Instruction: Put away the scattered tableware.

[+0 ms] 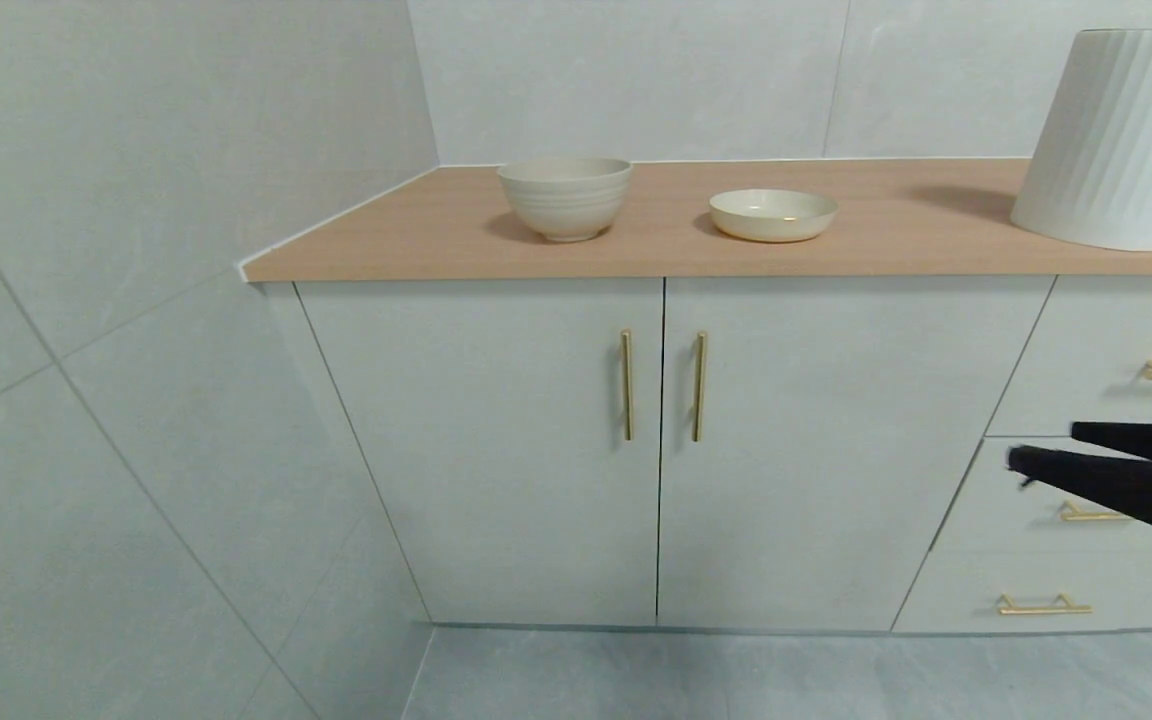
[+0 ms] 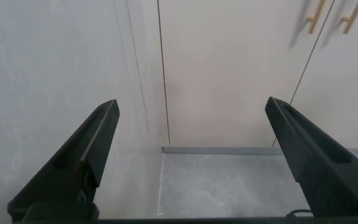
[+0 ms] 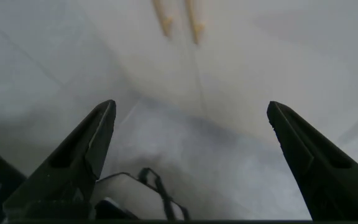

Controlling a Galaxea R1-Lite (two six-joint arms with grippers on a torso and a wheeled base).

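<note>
**Two pieces of tableware on the worktop; both pincers open and empty**

Three items stand upright on the wooden worktop (image 1: 896, 235). A deep bowl (image 1: 565, 197), cream with ribbed sides, sits toward the left end, near the corner where the worktop meets the tiled wall (image 1: 136, 200). A shallow dish (image 1: 773, 214) of paler cream sits to its right, apart from it and at about the same depth from the front edge. Further right, well apart from the dish, stands a ribbed white vessel (image 1: 1116, 140), wider at its base. Small dark objects behind it at the right edge cannot be identified.

Below the worktop is a pale cabinet (image 1: 496, 520). Its two doors are shut, with two vertical gold bar handles (image 1: 626, 385) side by side at the centre seam. To the right is a stack of drawers (image 1: 1096, 330), all shut, each with a horizontal gold handle.

The right pincer (image 1: 1044, 448) hangs low at the right, in front of the drawers at about the level of the middle one. It is well below the worktop and well apart from all three items. Its wrist view shows the fingers (image 3: 79, 155) spread wide with nothing between them.

The left pincer (image 2: 191, 149) is likewise spread wide and holds nothing. It is held level, well back from the cabinet and close to the wall.
</note>
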